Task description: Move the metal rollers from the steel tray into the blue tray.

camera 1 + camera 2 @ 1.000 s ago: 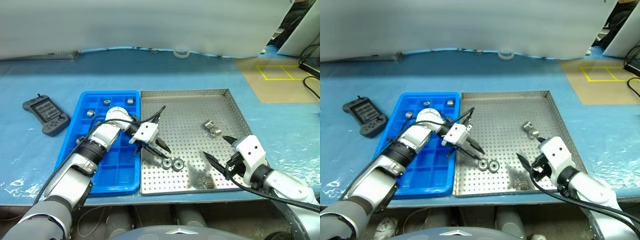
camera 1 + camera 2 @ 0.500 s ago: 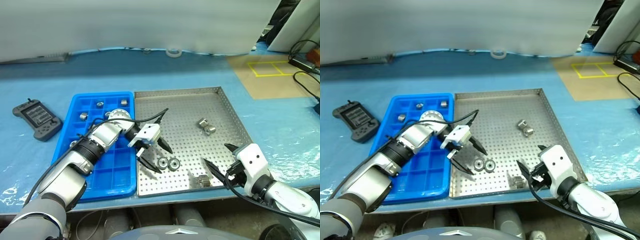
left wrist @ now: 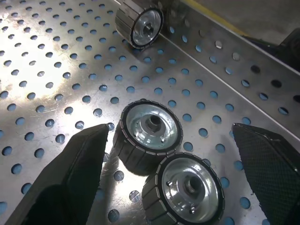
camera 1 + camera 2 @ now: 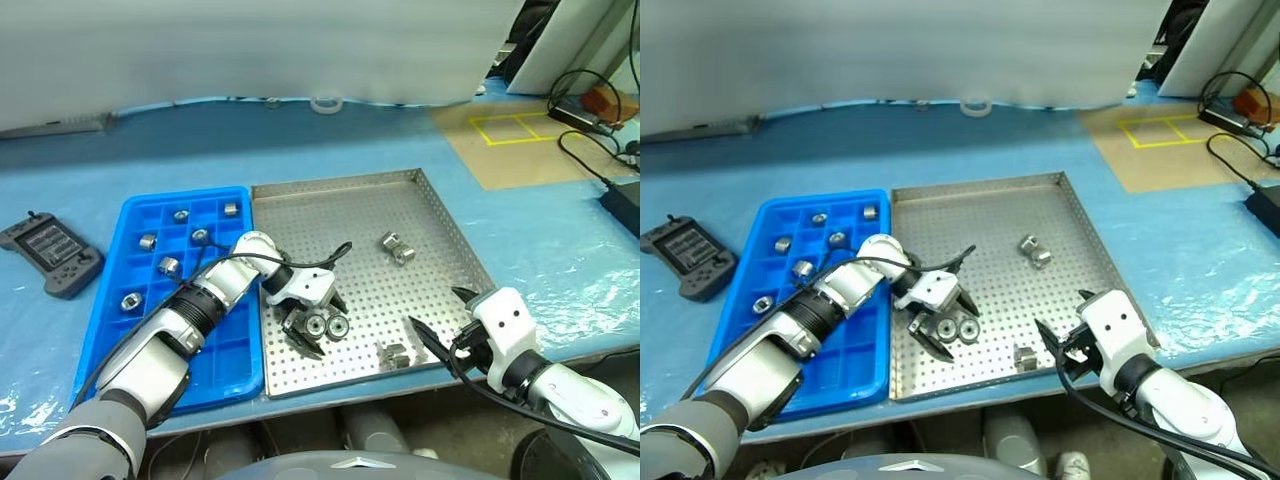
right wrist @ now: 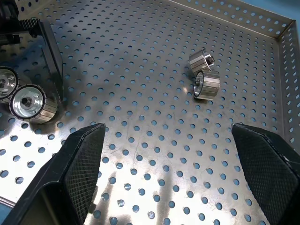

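The left gripper (image 4: 318,322) is down on the steel tray (image 4: 420,215), its fingers (image 3: 70,173) spread apart on either side of a pair of metal rollers (image 3: 149,133) that lie touching each other near the tray's front edge; neither is clamped. The right gripper (image 4: 440,315) hovers over the tray's front right corner, fingers (image 5: 77,161) apart and holding nothing.

Five rollers are in the steel tray: the pair between the left fingers, one (image 4: 393,354) by the front rim, and two touching (image 4: 394,247) toward the right side. The blue tray (image 4: 110,330), pressed against the steel tray's left side, holds six rollers (image 4: 168,266) in its far and middle compartments; the near compartments are bare.

Both trays sit on a desk (image 4: 120,150) under blue sheeting. A dark controller (image 4: 48,256) lies well left of the blue tray. The steel tray's far end is unoccupied perforated floor.
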{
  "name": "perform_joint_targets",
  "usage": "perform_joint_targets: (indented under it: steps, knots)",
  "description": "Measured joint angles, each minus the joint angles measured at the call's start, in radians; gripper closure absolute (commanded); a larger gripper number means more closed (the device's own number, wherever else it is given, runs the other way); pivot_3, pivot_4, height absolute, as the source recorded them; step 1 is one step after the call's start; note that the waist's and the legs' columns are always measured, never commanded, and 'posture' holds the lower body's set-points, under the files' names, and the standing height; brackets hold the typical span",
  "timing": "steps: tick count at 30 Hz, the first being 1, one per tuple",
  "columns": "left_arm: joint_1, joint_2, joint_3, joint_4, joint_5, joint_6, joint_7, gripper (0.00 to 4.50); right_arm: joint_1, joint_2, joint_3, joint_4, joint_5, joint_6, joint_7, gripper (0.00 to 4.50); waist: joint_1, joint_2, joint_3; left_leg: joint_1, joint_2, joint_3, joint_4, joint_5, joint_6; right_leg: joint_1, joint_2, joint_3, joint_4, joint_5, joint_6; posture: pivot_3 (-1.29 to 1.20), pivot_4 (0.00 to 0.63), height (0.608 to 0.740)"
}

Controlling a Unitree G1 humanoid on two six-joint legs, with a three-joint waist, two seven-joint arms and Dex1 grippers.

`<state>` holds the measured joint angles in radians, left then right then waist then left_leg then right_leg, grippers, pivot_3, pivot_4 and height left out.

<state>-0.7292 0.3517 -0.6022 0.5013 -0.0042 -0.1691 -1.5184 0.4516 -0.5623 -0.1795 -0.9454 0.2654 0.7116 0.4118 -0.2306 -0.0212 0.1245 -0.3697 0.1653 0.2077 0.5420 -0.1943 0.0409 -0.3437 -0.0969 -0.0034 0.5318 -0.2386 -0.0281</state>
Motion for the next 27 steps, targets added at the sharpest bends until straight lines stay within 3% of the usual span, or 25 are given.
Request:
perform_joint_targets:
  steps: [7,10,13,15,20,27]
  knots:
    - [0.003,0.019,0.001,-0.008,0.067,-0.018,0.028,0.06,-0.005,-0.001,0.006,0.0,-0.003,0.011,-0.003,0.0,-0.009,0.0,0.0,0.0,0.0,-0.002,0.0,0.0,0.0,0.001,0.0,-0.002,-0.001,0.0,0.0,-0.61,0.15,0.74]
    - [0.005,0.019,0.001,-0.016,0.074,-0.024,0.03,0.65,-0.023,0.0,0.012,0.0,-0.007,0.013,-0.004,0.0,-0.009,0.0,0.0,0.0,0.0,-0.002,0.0,0.0,0.0,0.002,0.0,-0.003,-0.001,0.0,0.0,-0.61,0.15,0.74]
    - [0.005,0.019,0.001,-0.027,0.086,-0.019,0.035,1.59,-0.03,-0.001,0.014,0.0,-0.009,0.013,-0.003,0.0,-0.008,0.0,0.0,0.001,0.0,-0.002,0.0,0.0,0.001,0.004,-0.001,-0.004,-0.001,0.0,0.0,-0.6,0.15,0.74]
    - [0.005,0.016,0.002,-0.03,0.092,-0.015,0.045,1.59,-0.036,-0.001,0.015,0.0,-0.01,0.013,-0.003,0.0,-0.007,0.001,0.0,0.001,0.0,-0.002,0.001,0.0,0.001,0.005,-0.001,-0.004,-0.001,0.0,0.0,-0.6,0.15,0.74]
    - [0.005,0.015,0.003,-0.031,0.096,-0.017,0.049,2.65,-0.041,-0.001,0.019,0.003,-0.017,0.012,-0.001,0.0,-0.007,0.001,0.0,0.001,0.0,-0.003,0.002,-0.001,0.001,0.005,-0.002,-0.004,-0.001,0.0,0.0,-0.6,0.15,0.74]
    - [-0.015,-0.034,0.025,0.035,0.11,-0.03,0.15,2.66,-0.066,-0.001,0.019,0.01,-0.01,0.012,0.01,0.0,-0.008,0.001,0.0,0.001,-0.002,-0.003,0.002,-0.001,0.002,0.005,-0.003,-0.004,-0.002,0.0,0.0,-0.57,0.15,0.74]
